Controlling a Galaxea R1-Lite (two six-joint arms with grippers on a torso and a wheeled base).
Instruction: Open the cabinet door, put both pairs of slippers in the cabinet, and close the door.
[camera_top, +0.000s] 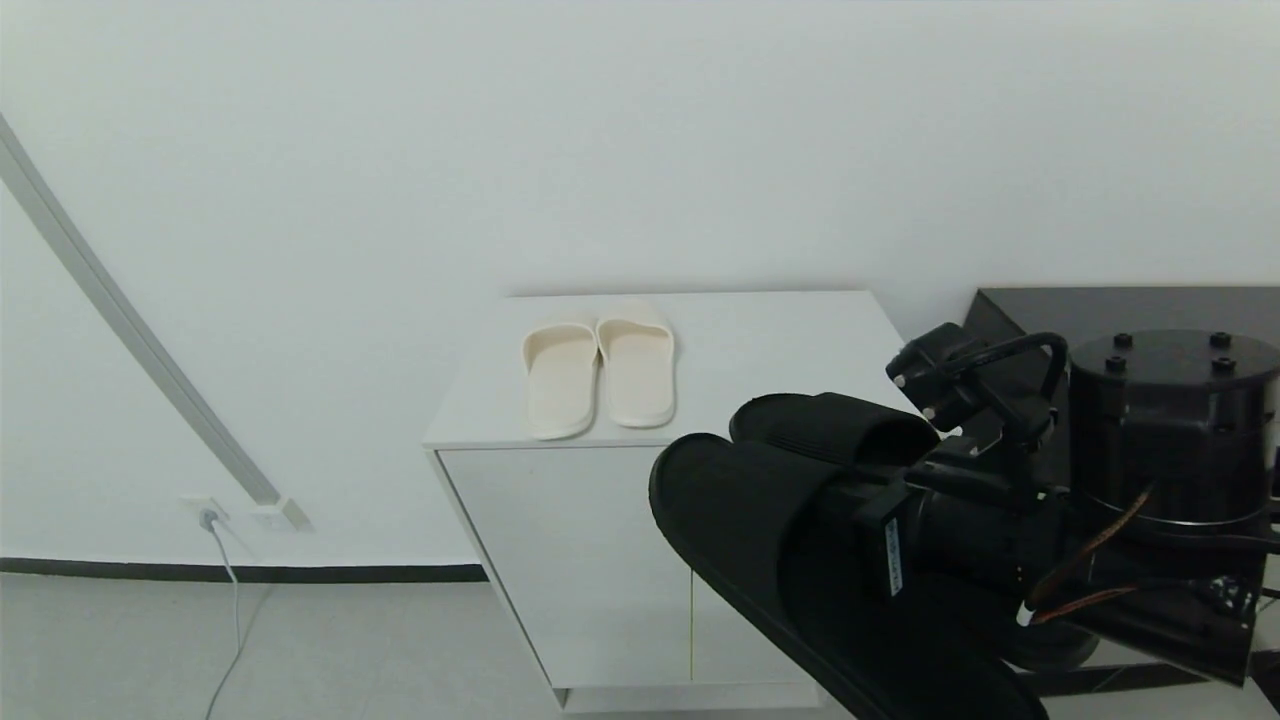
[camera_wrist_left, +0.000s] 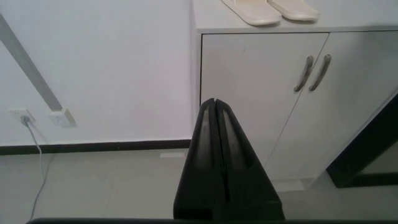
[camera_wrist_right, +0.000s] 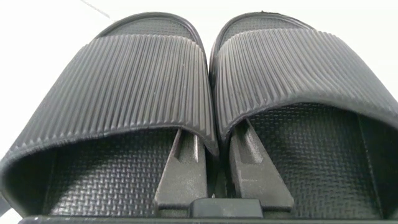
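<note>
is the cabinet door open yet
No, in the left wrist view both cabinet doors sit flush and shut, their handles side by side, with the cream slippers on top of the cabinet.

- The head view looks forward and down onto the cabinet (camera_top: 580, 560) from above, at middle range.
- The left wrist view sits low, facing along the left end effector (camera_wrist_left: 215, 106) toward the cabinet front. It shares the cream slippers (camera_top: 600, 375) with the head view.
- The right wrist view looks straight into the black slippers (camera_wrist_right: 143, 81) from very near.
</note>
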